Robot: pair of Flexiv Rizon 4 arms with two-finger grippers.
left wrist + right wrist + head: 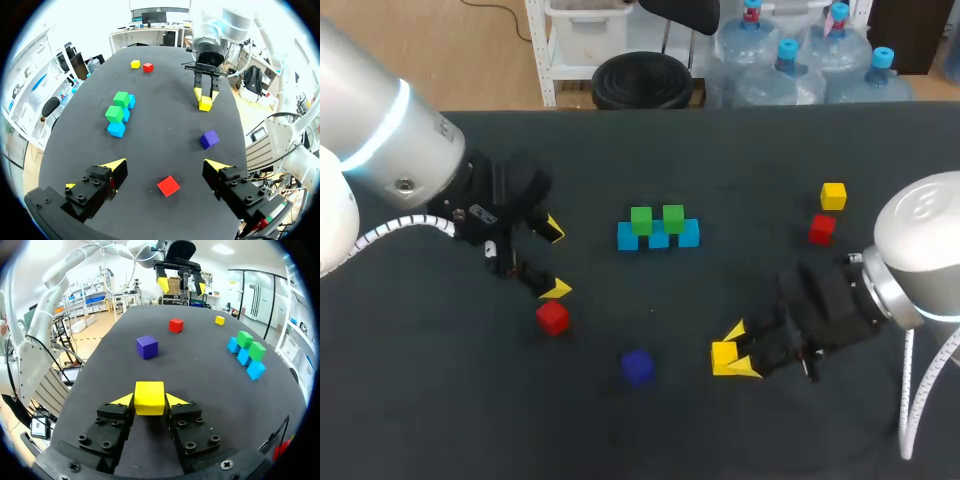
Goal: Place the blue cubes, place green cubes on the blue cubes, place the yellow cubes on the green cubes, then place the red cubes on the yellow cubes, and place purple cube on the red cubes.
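On the matte black tabletop, three blue cubes sit slightly apart in a row near the middle. Two green cubes rest on top, straddling the gaps and covering part of each blue top face. The right claw is closed narrow on a yellow cube, one fingertip pressed to each side, low over the tabletop toward its near edge. From the head view its yellow tips blend with the cube and are hard to tell from it. The left claw stands wide with nothing between its fingers, toward the left edge. A red cube lies just beside it on the near side. The purple cube lies alone between the two claws. A second yellow cube and a second red cube sit close together but apart, toward the right edge. All the cubes are plain, smooth and sharp-edged.
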